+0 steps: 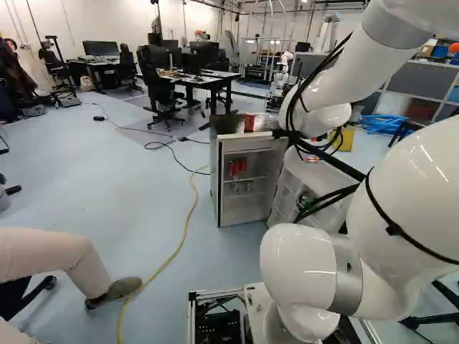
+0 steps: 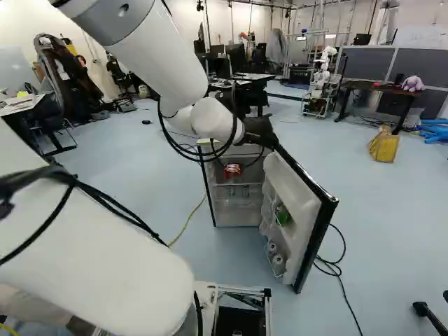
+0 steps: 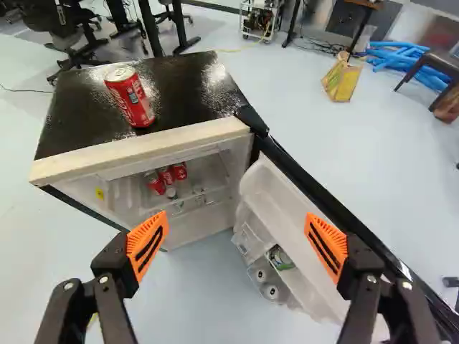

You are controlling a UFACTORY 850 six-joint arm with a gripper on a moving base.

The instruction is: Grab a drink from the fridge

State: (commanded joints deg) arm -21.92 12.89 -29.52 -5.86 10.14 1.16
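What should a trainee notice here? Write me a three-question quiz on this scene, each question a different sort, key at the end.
1. True or false: the fridge has its door open.
2. What stands on top of the fridge?
a) a chair
b) a red can
c) a monitor
3. Fill in the missing word: the fingers of the hand stand ____.

Key: 1 true; 2 b; 3 apart.

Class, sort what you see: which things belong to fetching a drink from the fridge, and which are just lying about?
For the job:
gripper, open
fridge
fridge door, open
red cans inside
probably the red can on top

Just lying about:
yellow bag
blue tubes
purple soft toy
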